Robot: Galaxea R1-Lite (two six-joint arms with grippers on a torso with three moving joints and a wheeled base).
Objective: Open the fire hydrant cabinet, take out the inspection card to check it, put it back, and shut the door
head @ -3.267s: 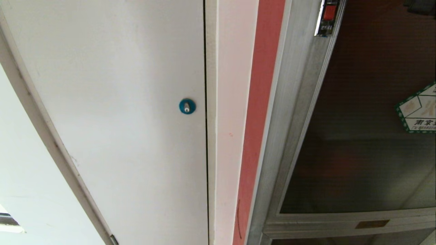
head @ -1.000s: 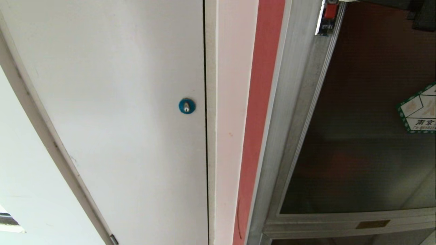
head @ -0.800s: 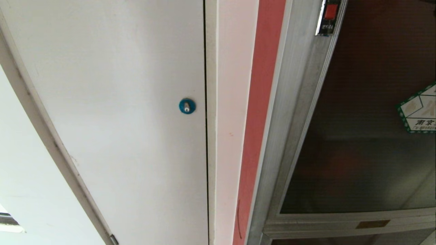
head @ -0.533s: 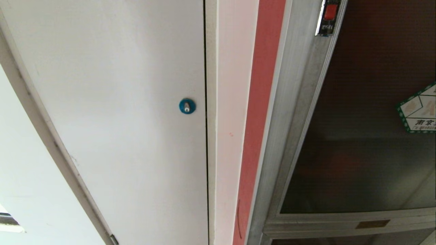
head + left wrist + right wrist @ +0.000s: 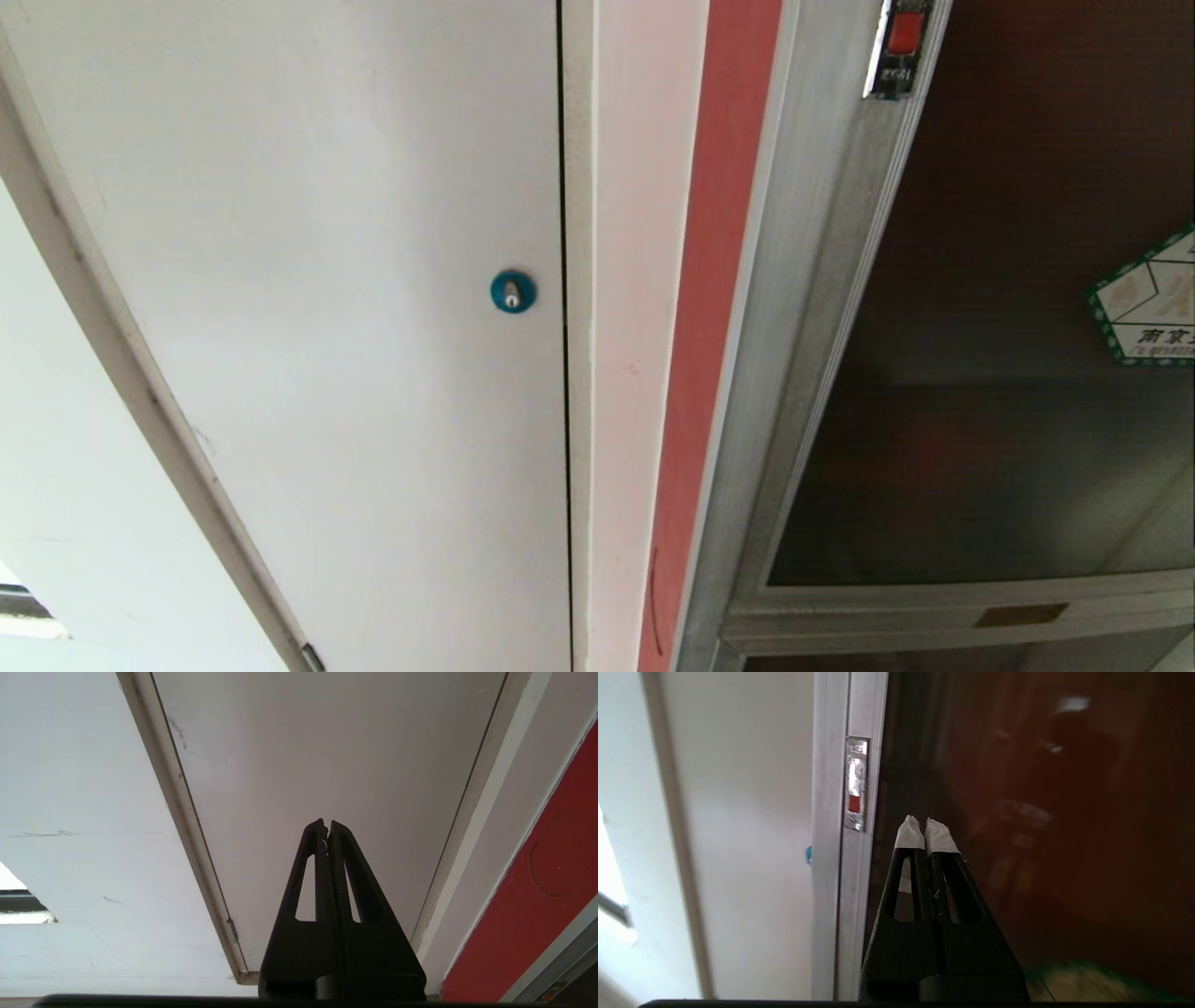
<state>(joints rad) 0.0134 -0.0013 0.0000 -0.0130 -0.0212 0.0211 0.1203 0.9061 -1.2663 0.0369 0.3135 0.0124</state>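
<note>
The fire hydrant cabinet shows its silver frame [image 5: 794,280] on the right of the head view. Its door [image 5: 1008,233] is a dark smoked-glass panel that looks flush with the frame. The panel carries a green-edged sticker [image 5: 1148,308] and a small red latch [image 5: 904,33] at its edge. Neither gripper is in the head view. In the right wrist view my right gripper [image 5: 926,822] is shut and empty, its white-taped tips before the dark door [image 5: 1041,812], just beside the latch [image 5: 854,803] and apart from it. My left gripper [image 5: 326,822] is shut and parked. The inspection card is hidden.
A plain white door [image 5: 327,280] with a blue round lock [image 5: 513,291] fills the left of the head view. A red wall strip [image 5: 714,280] runs between it and the cabinet. The left gripper faces that white door [image 5: 327,742]. A lower dark panel [image 5: 934,665] sits under the glass door.
The dark shape of my right gripper at the head view's top right corner has drawn out of that view. The latch edge has settled back slightly. The left arm has not moved.
</note>
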